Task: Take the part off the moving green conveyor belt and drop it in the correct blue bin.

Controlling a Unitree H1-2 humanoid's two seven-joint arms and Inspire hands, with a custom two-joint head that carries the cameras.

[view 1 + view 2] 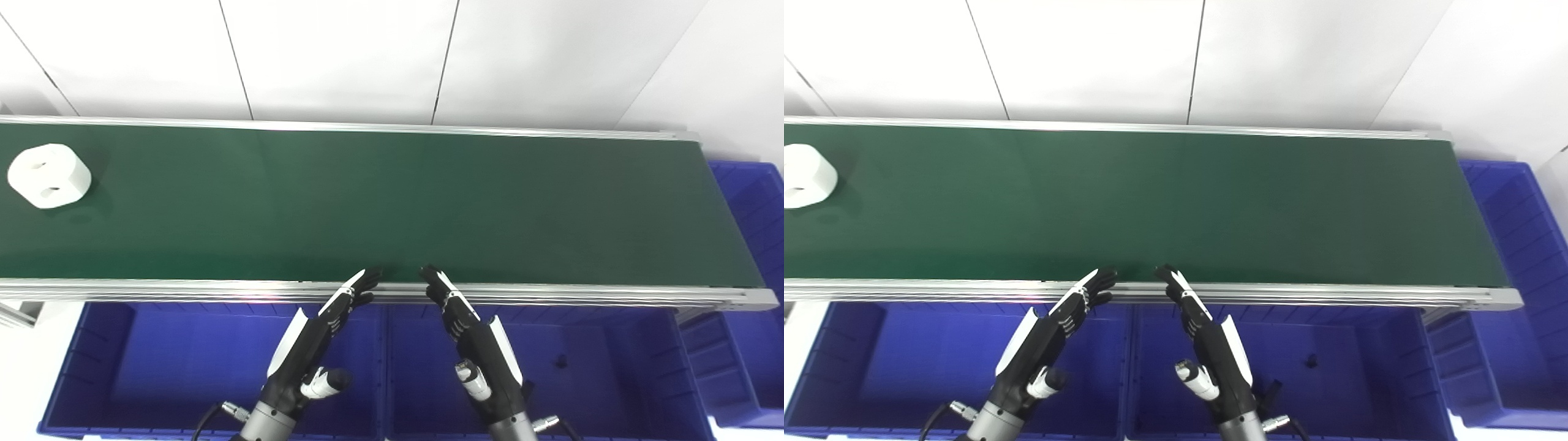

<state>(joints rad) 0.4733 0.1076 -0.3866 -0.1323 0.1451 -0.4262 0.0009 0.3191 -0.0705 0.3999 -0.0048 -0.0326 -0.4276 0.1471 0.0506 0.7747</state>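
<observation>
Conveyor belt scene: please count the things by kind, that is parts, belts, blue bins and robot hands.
White part: 1
Green conveyor belt: 1
Blue bins: 3 (left, middle, right)
Hands: 2 (left hand, right hand)
Total: 7

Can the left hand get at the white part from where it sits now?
Probably not yet. The left hand is open at the belt's near rail, mid-length, while the part lies far left. Nothing blocks the way.

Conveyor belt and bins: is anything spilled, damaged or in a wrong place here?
Nothing stands out. The white part lies alone at the far left of the green belt. Both hands, left and right, wait open at the near rail above the blue bins.
</observation>
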